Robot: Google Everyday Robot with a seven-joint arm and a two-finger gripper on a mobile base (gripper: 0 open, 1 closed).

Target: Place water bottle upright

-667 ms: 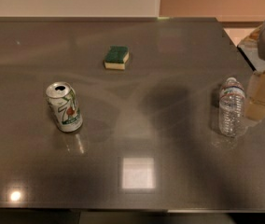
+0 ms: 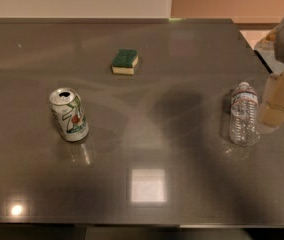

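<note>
Nearest the camera, the dark glossy table (image 2: 192, 209) shows only bright patches of reflected light. Further in, on the right side, the water bottle (image 2: 244, 115) appears to stand on its base with its white cap (image 2: 243, 87) on top, though from this high angle a slight lean cannot be ruled out. The pincer (image 2: 277, 104) hangs just beside the bottle at the table's right edge and does not seem to wrap around it. Whether it is open or closed cannot be told, and no sure contact with the bottle shows.

Judging from this, the step in hand is the approach to grasp the bottle. To do it well, the pincer should come down open around the light bottle, without brushing the ribbed wall, since a small nudge could topple it so close to the edge.

The bottle is clear and capped; how much water it holds cannot be made out. On the left, well apart from it, a green-and-white soda can (image 2: 69, 114) stands upright with its top opened, its contents hidden. Beyond both, toward the far side, a green-and-yellow sponge (image 2: 125, 61) lies flat.
</note>
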